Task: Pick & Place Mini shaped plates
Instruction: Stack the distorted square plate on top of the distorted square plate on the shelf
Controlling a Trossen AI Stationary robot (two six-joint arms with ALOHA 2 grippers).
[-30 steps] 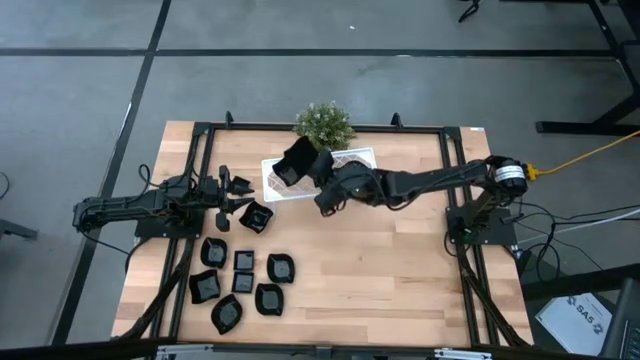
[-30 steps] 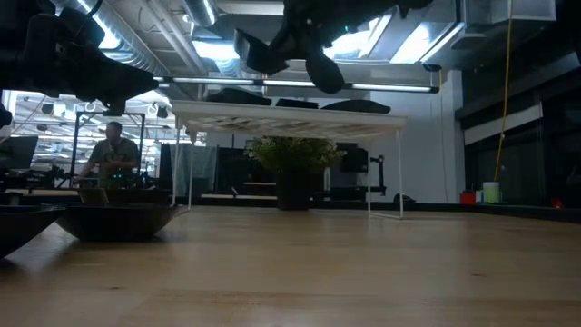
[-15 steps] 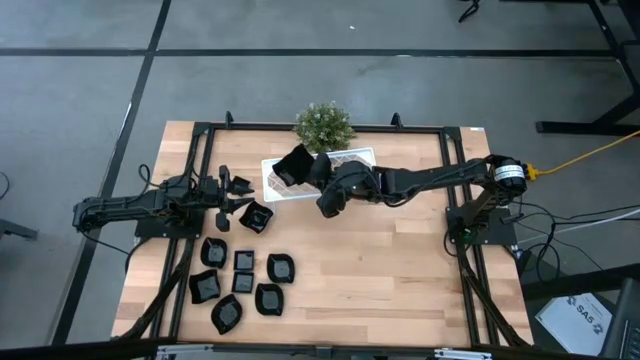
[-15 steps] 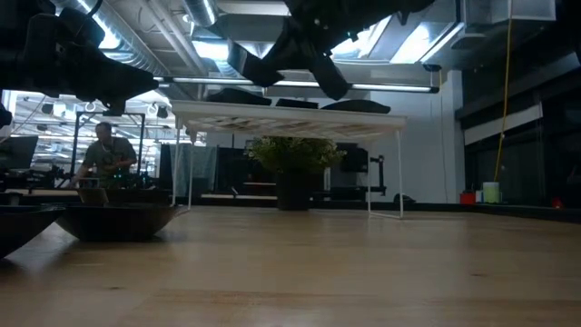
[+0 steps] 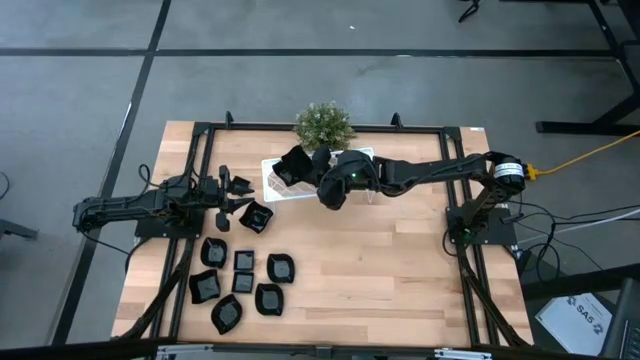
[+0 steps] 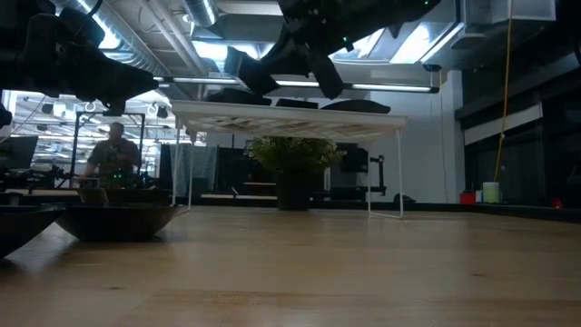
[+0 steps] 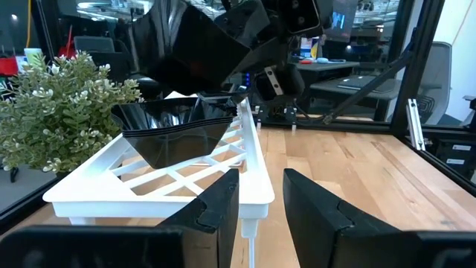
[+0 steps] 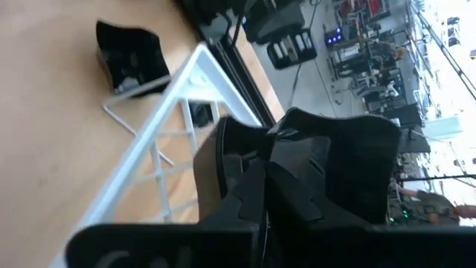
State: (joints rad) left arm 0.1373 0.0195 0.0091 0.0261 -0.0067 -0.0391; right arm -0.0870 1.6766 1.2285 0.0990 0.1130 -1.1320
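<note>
One plate (image 5: 292,166) is clamped in the right gripper (image 5: 312,168), hanging right above the rack (image 5: 272,190) below it. Looks like the placing step; next it needs lowering and letting go. Left gripper (image 5: 232,196) waits with fingers parted, well off beside it, loose plates (image 5: 243,283) near.

The right gripper (image 5: 305,166), closed on a black mini plate (image 5: 291,166), still sits over the white rack (image 5: 272,180). The right arm extends straighter.
</note>
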